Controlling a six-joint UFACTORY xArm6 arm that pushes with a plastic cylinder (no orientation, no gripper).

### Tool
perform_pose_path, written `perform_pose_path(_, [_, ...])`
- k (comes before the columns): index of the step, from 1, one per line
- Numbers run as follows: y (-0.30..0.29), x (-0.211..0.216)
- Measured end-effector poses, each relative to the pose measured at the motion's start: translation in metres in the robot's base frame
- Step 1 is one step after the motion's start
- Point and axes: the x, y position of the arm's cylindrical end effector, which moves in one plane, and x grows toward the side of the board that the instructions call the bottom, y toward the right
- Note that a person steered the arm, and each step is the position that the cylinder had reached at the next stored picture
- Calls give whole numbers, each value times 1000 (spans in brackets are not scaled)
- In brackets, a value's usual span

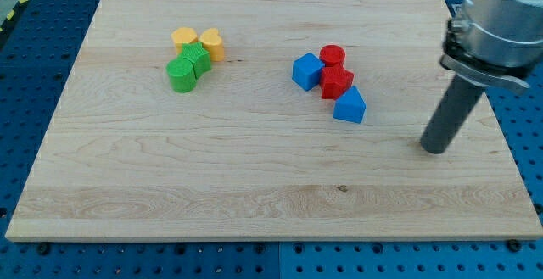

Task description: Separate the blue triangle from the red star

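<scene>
The blue triangle lies right of the board's middle, touching the red star just up and left of it. A red cylinder sits above the star and a blue cube touches the star's left side. My tip rests on the board at the view's right, well to the right of and a little below the blue triangle, apart from every block.
A second cluster sits at the upper left: a yellow hexagon, a yellow block, a green block and a green cylinder. The wooden board lies on a blue perforated table.
</scene>
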Motion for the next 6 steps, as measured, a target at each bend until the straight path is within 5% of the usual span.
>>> perform_pose_path(2, [-3, -57])
perform_pose_path(4, [-13, -59])
perform_pose_path(6, [-77, -100])
